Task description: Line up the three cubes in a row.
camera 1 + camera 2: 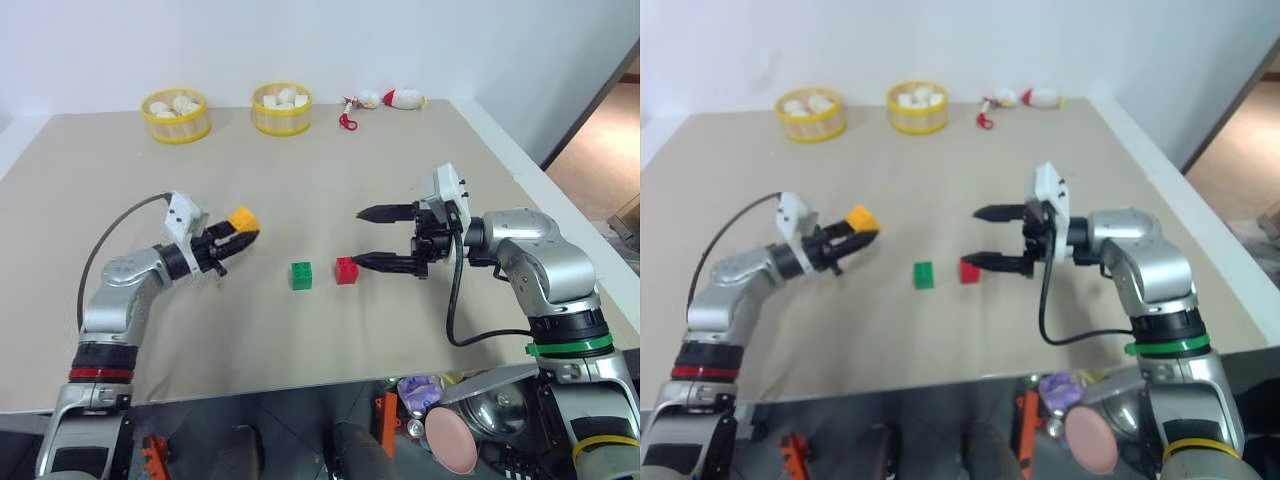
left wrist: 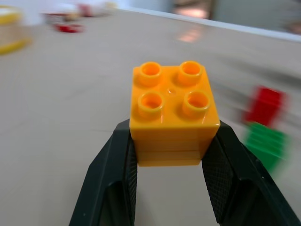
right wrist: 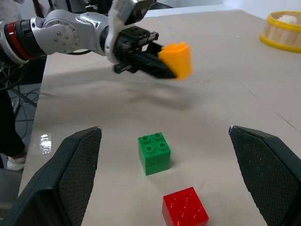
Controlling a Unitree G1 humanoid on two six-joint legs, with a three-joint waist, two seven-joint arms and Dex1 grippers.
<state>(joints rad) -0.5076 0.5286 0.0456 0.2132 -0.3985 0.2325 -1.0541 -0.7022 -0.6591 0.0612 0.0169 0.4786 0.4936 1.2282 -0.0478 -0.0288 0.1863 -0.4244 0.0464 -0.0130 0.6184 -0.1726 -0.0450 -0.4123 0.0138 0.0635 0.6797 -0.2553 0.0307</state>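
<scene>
A: The orange-yellow brick (image 1: 243, 218) is clamped between the fingers of the left gripper (image 1: 236, 236) and carried clear of the table (image 1: 330, 170), to the left of the other two.

B: And the green brick (image 1: 301, 275) and red brick (image 1: 346, 270) are seen side by side on the table, about a brick's width apart, a pair already in line.

A: So the third placement is judged to be in hand. A set-down just left of the green brick is called for, studs up, square to the pair.

B: The right gripper (image 1: 384, 238) is spread wide, empty, its lower finger beside the red brick.

A: Open table is offered all round; the yellow baskets (image 1: 176, 116) are well apart, and the edges are far.
</scene>
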